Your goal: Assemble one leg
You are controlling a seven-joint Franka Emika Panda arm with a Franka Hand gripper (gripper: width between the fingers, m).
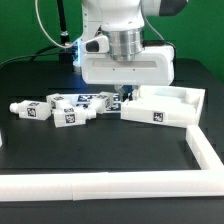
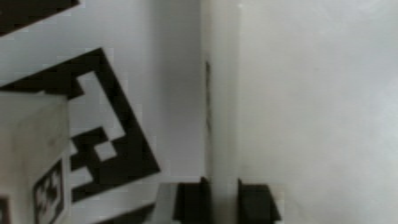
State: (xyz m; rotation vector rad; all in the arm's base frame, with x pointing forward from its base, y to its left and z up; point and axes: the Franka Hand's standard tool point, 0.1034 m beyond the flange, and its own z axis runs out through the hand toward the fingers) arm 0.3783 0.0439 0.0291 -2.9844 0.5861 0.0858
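The large white square panel [image 1: 165, 108] lies at the exterior view's right, with a raised rim and tags on its side. My gripper [image 1: 125, 97] is down at the panel's left rim. In the wrist view the two dark fingertips [image 2: 189, 203] stand on either side of the thin white rim wall [image 2: 214, 100], and the gripper [image 2: 222, 203] is shut on it. Four tagged white legs lie clustered to the left: one far left [image 1: 25, 108], two in the middle [image 1: 65, 110] and one right beside the gripper [image 1: 93, 99]. That last leg's tags fill part of the wrist view [image 2: 89, 130].
A white L-shaped wall [image 1: 120, 185] runs along the front of the black table and up the exterior view's right side. The arm's white body [image 1: 125, 50] hides the table behind the gripper.
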